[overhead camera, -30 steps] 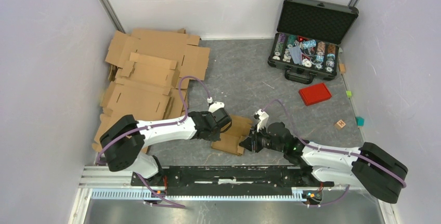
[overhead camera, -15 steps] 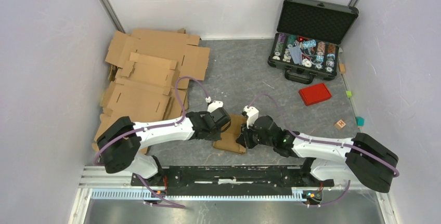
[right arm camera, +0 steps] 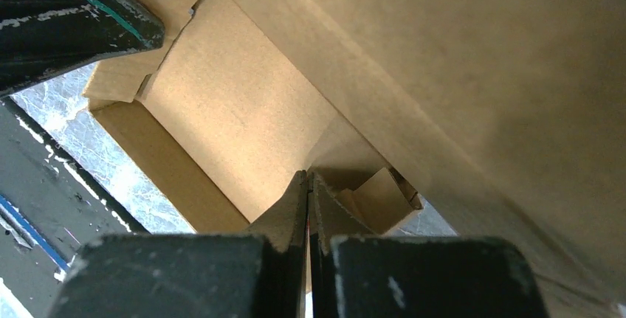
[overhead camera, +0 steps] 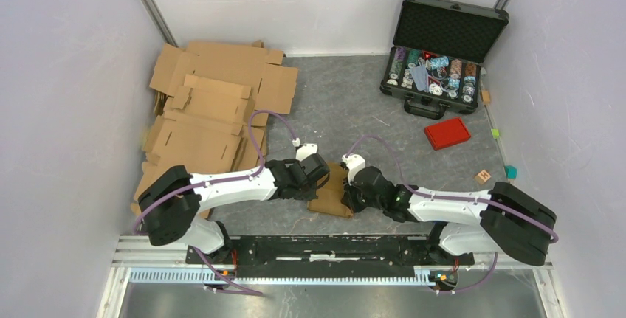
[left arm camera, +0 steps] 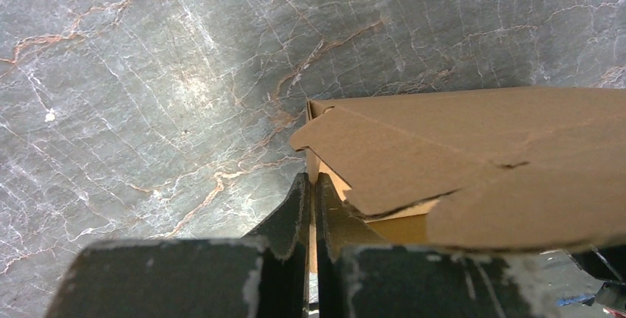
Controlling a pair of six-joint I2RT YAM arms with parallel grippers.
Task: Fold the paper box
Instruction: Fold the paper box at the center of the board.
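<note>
Left wrist view: my left gripper (left arm camera: 311, 185) pinches a thin wall of the paper box (left arm camera: 472, 156), which lies between the two grippers. Beyond, my right gripper (right arm camera: 308, 179) is closed at an inner flap, grip unclear. I judge the box light and easily creased, so hold it by the flap edges.

From above, the left jaws and right jaws are hidden under their own wrists, and the paper box (overhead camera: 329, 194) between them shows only in part. Past the left jaws, the box runs off the wrist picture's right edge. Beyond the right jaws it overruns the top and right edges and blurs close up. Whether those closed tips pinch cardboard cannot be told.
</note>
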